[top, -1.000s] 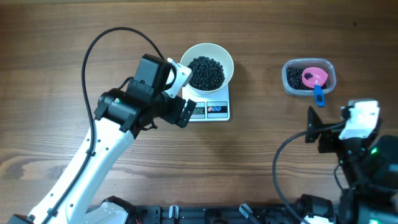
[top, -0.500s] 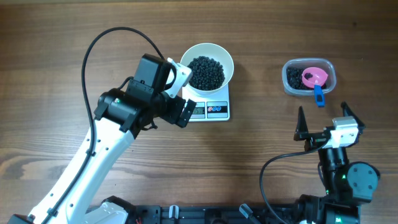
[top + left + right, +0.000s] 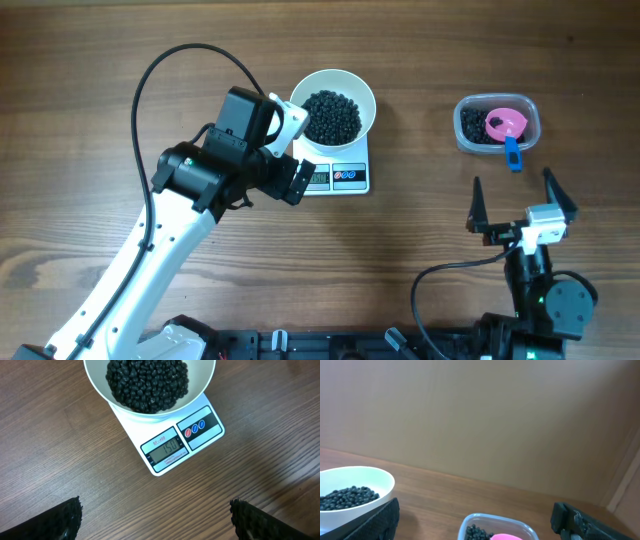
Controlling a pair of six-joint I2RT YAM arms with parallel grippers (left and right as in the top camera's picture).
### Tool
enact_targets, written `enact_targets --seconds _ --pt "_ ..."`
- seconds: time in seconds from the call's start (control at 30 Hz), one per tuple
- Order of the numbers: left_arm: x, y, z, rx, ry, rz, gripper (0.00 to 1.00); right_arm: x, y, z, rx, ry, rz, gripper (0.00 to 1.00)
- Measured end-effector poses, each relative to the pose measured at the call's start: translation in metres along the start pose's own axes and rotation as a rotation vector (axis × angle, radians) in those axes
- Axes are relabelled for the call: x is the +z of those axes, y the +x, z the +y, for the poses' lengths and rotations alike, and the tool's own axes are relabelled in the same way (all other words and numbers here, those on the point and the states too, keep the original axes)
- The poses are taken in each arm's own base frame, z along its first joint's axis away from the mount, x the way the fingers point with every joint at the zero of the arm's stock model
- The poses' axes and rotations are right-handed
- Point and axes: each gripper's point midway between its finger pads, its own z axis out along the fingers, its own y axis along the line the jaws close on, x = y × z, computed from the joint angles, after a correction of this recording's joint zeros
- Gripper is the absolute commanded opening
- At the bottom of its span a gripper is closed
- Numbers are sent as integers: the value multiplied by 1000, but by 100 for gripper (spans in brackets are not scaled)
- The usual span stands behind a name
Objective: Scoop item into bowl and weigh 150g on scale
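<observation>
The white bowl (image 3: 362, 92) stands on the scale (image 3: 350, 178), heaped with the black beans, the item (image 3: 332, 115). From the left wrist view I look down on the bowl (image 3: 95, 385), the beans (image 3: 147, 382) and the scale (image 3: 207, 422), whose display reads 150. My left gripper (image 3: 284, 142) hovers open just left of the scale, with only bare wood between its fingertips (image 3: 156, 520). My right gripper (image 3: 517, 203) is open and holds nothing, near the front right, facing the tub. Its wrist view shows the gripper (image 3: 475, 522) wide apart and the bowl (image 3: 375, 477) at the left.
A clear plastic tub (image 3: 465, 128) at the back right holds more black beans and a pink scoop (image 3: 506, 124) with a blue handle (image 3: 512, 155). The tub (image 3: 485, 519) also shows low in the right wrist view, below a plain wall. Cables loop over the table's left and front.
The right arm has swung in from the right edge and turned, so its open fingers now point toward the tub. The left arm, bowl and scale have not moved.
</observation>
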Motion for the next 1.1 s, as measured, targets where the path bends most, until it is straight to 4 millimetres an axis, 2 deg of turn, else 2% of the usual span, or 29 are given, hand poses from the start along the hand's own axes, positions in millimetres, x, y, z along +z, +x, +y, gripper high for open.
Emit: enact_targets --seconds 0.3,0.47,0.7,0.9,1.1 --pt "0 0 0 0 0 0 100 0 0 11 3 -41 -25 100" --pt "0 0 0 0 0 0 100 0 2 10 -11 -25 -80 100" --pt "0 0 0 0 0 0 100 2 22 13 -1 -32 -38 100" --pt "0 0 0 0 0 0 100 0 60 20 38 -56 115 100" --pt "0 0 0 0 0 0 100 0 62 19 42 -50 121 99"
